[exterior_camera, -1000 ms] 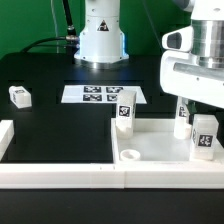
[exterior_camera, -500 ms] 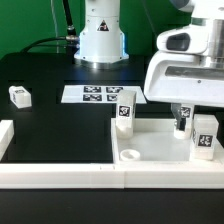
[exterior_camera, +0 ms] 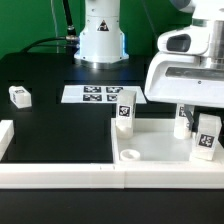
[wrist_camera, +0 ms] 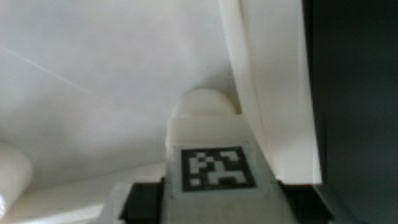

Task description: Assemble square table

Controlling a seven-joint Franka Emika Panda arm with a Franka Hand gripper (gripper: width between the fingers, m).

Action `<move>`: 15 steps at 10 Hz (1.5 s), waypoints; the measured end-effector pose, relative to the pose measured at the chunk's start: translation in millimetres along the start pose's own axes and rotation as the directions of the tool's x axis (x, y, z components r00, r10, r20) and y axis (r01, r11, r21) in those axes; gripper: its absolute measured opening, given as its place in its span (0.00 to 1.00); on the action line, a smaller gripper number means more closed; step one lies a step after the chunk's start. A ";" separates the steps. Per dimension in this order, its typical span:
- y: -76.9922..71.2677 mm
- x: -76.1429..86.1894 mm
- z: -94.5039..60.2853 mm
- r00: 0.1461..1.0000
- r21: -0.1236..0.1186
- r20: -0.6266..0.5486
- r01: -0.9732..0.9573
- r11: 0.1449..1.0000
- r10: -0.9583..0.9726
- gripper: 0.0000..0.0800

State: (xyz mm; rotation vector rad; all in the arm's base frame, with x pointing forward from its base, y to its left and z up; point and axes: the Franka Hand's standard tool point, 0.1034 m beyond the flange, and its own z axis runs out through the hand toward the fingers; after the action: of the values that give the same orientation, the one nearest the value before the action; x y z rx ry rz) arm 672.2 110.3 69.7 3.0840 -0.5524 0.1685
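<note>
The white square table top (exterior_camera: 160, 152) lies at the exterior view's lower right, rim up. Three white tagged legs stand in its corners: one at the far left corner (exterior_camera: 124, 116), one at the far right corner (exterior_camera: 183, 124) and one at the near right (exterior_camera: 207, 138). My gripper (exterior_camera: 183, 113) hangs over the near right leg and is closing on it. In the wrist view the same leg (wrist_camera: 214, 140) stands between my dark fingers (wrist_camera: 150, 202), with the gripper (wrist_camera: 217, 202) down by the top's rim (wrist_camera: 267, 80). One more leg (exterior_camera: 19, 96) lies loose at the left.
The marker board (exterior_camera: 98, 95) lies behind the table top. The robot's base (exterior_camera: 100, 35) stands at the back. Long white border bars run along the front (exterior_camera: 60, 176) and left (exterior_camera: 5, 135) edges of the black table.
My hand has barely moved over the near right leg. The near right leg has tilted; the other legs and the table top stay in place.
</note>
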 end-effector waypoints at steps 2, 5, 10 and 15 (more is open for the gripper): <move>0.2 0.0 0.1 0.988 0.000 0.000 -0.155 0.988 0.155 0.36; 4.2 5.0 0.5 0.736 0.014 0.077 -0.675 0.737 0.673 0.36; 1.9 6.6 1.8 0.194 -0.031 0.116 -0.980 0.199 0.974 0.36; -1.4 6.5 1.8 0.382 0.001 0.090 -0.924 0.383 0.920 0.77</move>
State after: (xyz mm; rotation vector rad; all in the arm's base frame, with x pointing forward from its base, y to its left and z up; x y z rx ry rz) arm 678.9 109.3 68.7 2.3550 -2.2552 0.0450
